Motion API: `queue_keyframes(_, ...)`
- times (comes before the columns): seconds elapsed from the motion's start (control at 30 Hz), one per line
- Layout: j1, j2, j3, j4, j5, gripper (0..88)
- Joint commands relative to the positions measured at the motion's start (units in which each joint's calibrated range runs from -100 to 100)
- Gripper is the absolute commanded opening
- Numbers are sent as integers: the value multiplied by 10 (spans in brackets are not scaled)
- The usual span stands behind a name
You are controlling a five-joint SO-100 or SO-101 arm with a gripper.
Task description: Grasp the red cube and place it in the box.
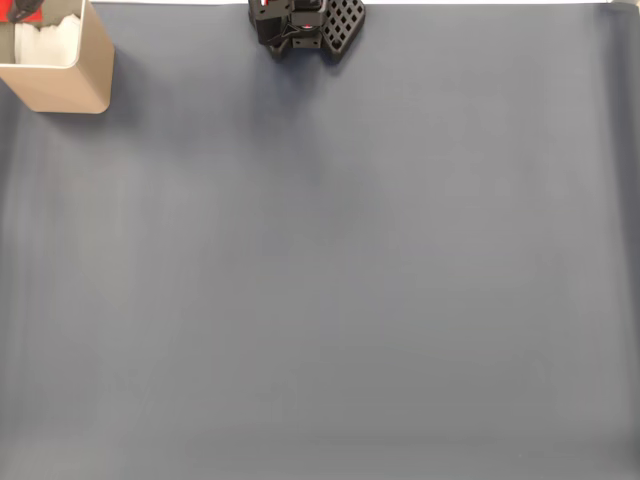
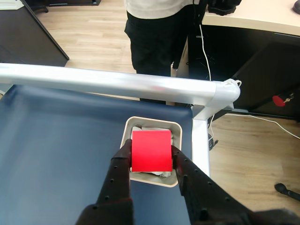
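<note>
red cube between gripper fingers, above box

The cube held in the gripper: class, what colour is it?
Plain bright red cube, clearest in the wrist view, between the gripper fingers.

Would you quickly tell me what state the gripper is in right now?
Gripper: shut on the red cube, held above the open box.

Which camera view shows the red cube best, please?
The wrist view. There the red cube is large and sharp, held between the fingers of the gripper above the open box. In the fixed view only a small red patch appears at the top left corner, by the box.
</note>
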Motion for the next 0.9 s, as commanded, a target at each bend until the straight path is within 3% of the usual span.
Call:
queue_keyframes(0.0,-2,-25,-4,-13,4,15)
queue_keyframes(0.37,-2,-38,11,-14,6,17)
queue_keyframes(0.63,0,-38,15,-28,-2,203)
queue_keyframes(0.87,0,-38,22,-39,-4,231)
